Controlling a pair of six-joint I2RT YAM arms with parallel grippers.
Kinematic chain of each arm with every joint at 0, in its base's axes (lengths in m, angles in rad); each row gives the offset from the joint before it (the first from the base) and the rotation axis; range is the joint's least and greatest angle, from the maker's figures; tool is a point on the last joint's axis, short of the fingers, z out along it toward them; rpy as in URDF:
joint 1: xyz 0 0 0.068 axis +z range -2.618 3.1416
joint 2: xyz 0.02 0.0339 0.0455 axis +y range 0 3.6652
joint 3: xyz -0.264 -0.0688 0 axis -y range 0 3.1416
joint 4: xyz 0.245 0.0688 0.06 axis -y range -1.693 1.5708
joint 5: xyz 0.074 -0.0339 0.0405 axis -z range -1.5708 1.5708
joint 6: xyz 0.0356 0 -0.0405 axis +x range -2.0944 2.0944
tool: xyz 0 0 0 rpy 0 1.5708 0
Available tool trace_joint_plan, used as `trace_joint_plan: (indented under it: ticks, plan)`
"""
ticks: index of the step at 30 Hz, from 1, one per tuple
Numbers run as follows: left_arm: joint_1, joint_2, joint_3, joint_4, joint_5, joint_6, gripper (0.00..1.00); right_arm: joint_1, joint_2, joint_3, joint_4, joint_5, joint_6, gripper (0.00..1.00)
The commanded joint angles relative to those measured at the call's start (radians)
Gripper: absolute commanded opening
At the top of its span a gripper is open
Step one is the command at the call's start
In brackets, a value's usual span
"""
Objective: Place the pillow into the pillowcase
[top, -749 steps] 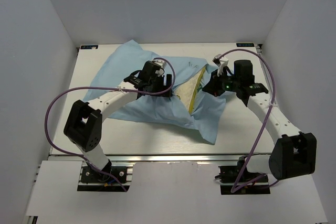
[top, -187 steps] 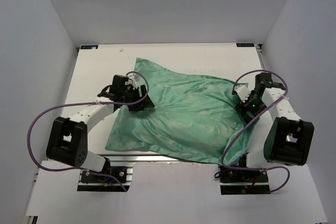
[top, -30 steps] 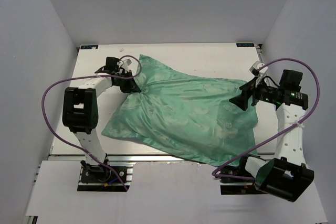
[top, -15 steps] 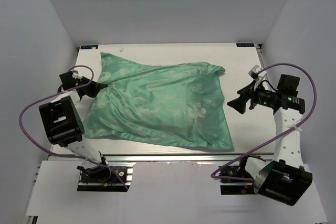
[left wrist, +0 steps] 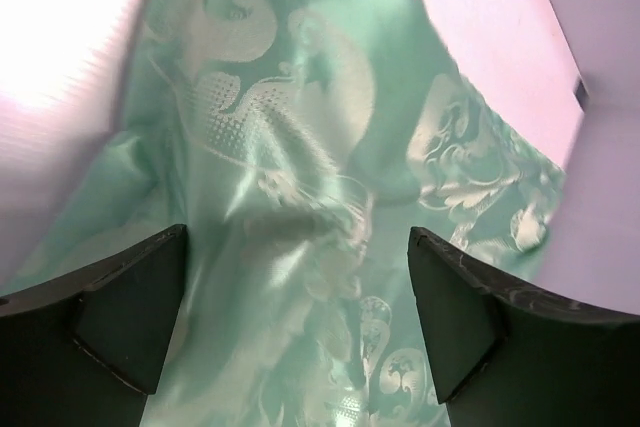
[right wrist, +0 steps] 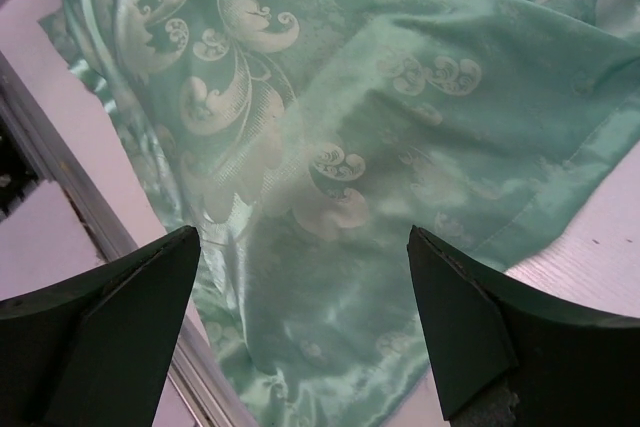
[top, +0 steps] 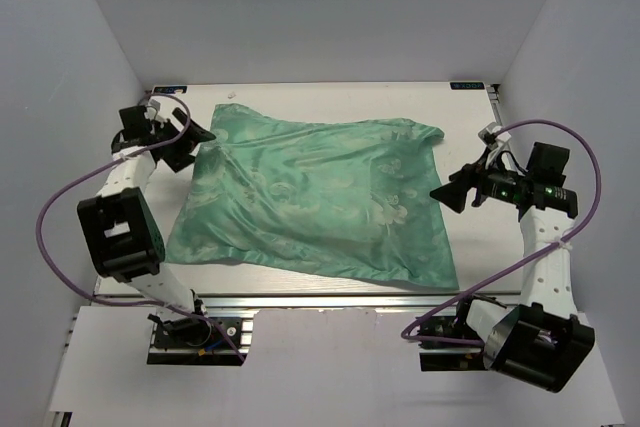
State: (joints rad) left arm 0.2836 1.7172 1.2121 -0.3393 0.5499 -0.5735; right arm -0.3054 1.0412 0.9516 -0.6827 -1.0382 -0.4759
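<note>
top external view: big limp sea-green satin pillowcase with a pale leaf pattern (top: 320, 197) is lying spread across the white table (top: 330, 97), shiny face up. the thick cream foam pillow is not showing in any view. the cloth is sitting plump rather than flat, so i am judging the pillow to be wholly inside.

left gripper (top: 198, 139) is hanging at the far left corner of the sack. in the left wrist view its fingers (left wrist: 120, 317) are spread wide and gripping nothing, with the cloth running ahead of the tips and below the gap between them.

right gripper (top: 447, 194) is also released. its fingers (right wrist: 110, 317) are parted, with the cloth lying ahead of and below the tips and a hemmed edge just ahead of the right-hand finger. from above, the tips are near the sack's right edge but not touching it.

judgement: insertion is looking done or nearly so, and the step in hand is a final settling of the sack. i cannot tell which edge is the mouth.

doing it well:
- pinching only the thin hem, never the foam under it.
- closing fully, since satin is likely slipping out of a light grip.
- pulling low along the table, with both arms drawing outward together so the bundle is not sliding to one side.
- checking that no yellow rim is peeking out.
</note>
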Motion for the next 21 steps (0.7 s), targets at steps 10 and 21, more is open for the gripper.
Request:
trace_joint_plan:
  ticks: [10,21]
  plan:
    - [-0.092,-0.645,-0.174,0.098,-0.136,0.075,0.98,-0.001,0.066,0.084,0.012,0.041,0.187,0.89]
    - [-0.155,-0.927,-0.483,0.286,0.242,0.195,0.98,-0.006,0.007,-0.037,0.218,0.196,0.482,0.89]
